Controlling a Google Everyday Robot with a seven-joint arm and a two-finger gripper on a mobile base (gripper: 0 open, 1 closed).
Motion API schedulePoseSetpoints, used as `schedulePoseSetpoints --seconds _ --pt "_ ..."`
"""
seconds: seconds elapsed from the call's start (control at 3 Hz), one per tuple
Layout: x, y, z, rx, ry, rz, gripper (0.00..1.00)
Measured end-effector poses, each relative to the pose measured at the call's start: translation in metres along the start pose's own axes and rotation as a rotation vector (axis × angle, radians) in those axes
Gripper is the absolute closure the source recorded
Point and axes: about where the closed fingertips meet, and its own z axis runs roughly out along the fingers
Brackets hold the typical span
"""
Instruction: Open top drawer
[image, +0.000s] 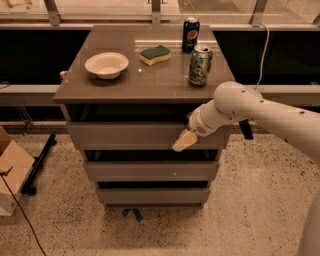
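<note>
At the right end of the top drawer sits the gripper. Honestly can't tell if it's open, but it's not gripping anything yet.

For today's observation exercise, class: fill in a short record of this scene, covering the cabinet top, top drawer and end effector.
cabinet top: white bowl, green sponge, blue can, green can
top drawer: no interior showing, looks closed
end effector: at the top drawer's front, towards its right end
arm: white, extends from the image's right
</note>
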Motion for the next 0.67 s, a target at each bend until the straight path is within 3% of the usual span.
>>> schedulePoseSetpoints --seconds 0.67 --pt "0.0100 0.0078 0.0004 -0.028 0.033 -0.002 0.71"
